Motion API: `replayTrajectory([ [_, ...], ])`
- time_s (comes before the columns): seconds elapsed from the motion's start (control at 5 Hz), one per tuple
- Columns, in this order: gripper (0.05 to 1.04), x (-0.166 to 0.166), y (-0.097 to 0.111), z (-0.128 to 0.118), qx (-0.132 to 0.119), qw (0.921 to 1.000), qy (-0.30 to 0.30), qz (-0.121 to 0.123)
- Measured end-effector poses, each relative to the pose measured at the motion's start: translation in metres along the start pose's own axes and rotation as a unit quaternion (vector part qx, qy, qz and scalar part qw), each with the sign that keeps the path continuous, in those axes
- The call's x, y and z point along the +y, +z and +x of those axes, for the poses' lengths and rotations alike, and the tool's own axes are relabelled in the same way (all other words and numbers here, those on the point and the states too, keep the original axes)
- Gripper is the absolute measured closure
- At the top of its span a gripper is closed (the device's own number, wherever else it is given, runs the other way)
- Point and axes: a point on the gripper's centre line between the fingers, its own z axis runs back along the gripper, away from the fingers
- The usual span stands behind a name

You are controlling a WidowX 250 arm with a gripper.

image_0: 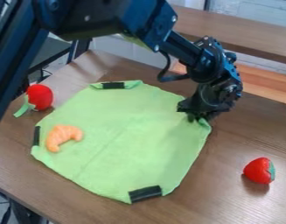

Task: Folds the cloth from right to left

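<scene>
The black gripper [197,115] hangs down at the cloth's right corner, low over it and meeting its edge in this view. The light green cloth [124,140] lies spread on the table, mostly flat, with dark strips at its top, left and bottom corners. Its right corner is puckered beside the gripper and partly hidden behind it. An orange, curved croissant-like toy [62,137] rests on the left part of the cloth.
A red toy with a green end [39,96] sits on the brown table [227,151] off the cloth's upper left side. Toward the right stands a red strawberry-like toy [259,170]. A wooden ledge [244,30] runs behind the table.
</scene>
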Motion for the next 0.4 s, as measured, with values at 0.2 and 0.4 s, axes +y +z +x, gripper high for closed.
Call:
replayTrajectory([
  [0.2,0.895,-0.002,0.003,-0.002,0.012,0.9999,-0.003,-0.006],
  [0.4,1.008,-0.007,0.022,0.005,0.014,0.9993,-0.002,-0.034],
])
